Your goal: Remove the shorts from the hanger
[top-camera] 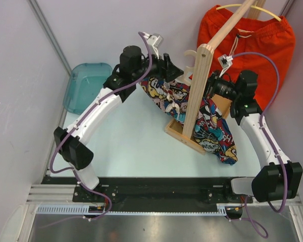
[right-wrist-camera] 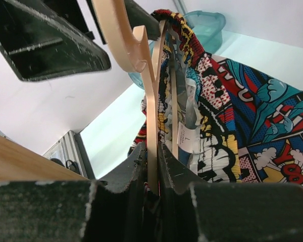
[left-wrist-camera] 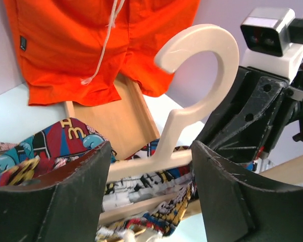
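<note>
The comic-print shorts (top-camera: 212, 126) are found near the middle of the desk (top-camera: 126, 141), draped round the foot of the wooden stand (top-camera: 197, 96) and trailing toward 4 o'clock. Their waistband is seen gathered on the pale hanger (left-wrist-camera: 202, 50), so this pair is judged not yet freed.

The right claw (right-wrist-camera: 152, 148) is pinched tight on the thin edge of that hanger, with the printed cloth bunched just beside its fingers at 3 o'clock in the right wrist view. The left claw (left-wrist-camera: 150, 151) is held wide, one finger on each side of the hanger's neck below the hook; no contact with the hanger or the cloth is made out, and nothing is gripped by it.

The orange shorts (top-camera: 262, 45) are hung at 1 o'clock from the slanting rod of the stand, on a thin hanger of their own, untouched and well apart from both claws. A teal tub (top-camera: 88, 85) is set at 10 o'clock.

Neither pair is judged to be off its hanger. With the hanger steadied on one side, the printed waistband has yet to be slid off, and the orange pair is left entirely to be done.
</note>
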Available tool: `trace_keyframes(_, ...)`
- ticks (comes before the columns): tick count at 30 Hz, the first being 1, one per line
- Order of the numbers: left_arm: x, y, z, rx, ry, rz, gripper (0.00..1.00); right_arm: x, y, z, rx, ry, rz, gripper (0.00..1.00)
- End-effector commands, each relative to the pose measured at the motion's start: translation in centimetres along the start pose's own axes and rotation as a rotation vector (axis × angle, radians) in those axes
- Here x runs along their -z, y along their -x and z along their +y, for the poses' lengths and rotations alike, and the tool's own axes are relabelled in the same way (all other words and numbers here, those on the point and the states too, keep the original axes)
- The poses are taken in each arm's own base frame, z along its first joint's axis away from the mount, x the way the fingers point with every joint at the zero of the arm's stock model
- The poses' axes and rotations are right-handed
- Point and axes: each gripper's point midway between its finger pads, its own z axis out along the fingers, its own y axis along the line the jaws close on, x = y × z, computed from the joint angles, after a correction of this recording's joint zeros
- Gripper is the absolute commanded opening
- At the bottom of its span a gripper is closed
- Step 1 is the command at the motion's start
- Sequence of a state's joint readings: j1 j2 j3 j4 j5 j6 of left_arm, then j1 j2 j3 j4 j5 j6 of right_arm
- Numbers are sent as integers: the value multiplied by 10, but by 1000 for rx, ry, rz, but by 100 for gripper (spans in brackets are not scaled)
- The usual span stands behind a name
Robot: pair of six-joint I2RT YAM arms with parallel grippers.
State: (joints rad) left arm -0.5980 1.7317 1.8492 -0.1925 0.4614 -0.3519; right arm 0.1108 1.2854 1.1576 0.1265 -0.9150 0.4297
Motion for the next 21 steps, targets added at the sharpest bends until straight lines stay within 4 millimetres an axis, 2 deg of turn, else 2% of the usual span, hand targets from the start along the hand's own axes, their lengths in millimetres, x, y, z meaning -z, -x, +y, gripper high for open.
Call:
trace_keyframes(1,-7,17,-16,-117,10,-43,70,-4,19,26,85,81,-47,0)
trace_keyframes(7,-18,5,-14,-123,17,-15,70,-9,16,32,77,94,-44,0)
trace_keyframes(11,-23,-2,-11,-135,35,-3,64,-11,17,38,67,106,-48,0)
trace_keyframes(14,-22,0,-3,-144,84,-11,50,-13,15,39,54,100,-45,0)
trace_keyframes(15,-21,2,-2,-149,95,-17,42,-13,15,40,51,96,-43,0)
trace_keyframes(20,-15,14,0,-171,132,-51,19,-10,7,29,46,10,-26,23)
trace_keyframes(21,-13,17,0,-171,135,-58,12,-9,6,26,45,-8,-24,28)
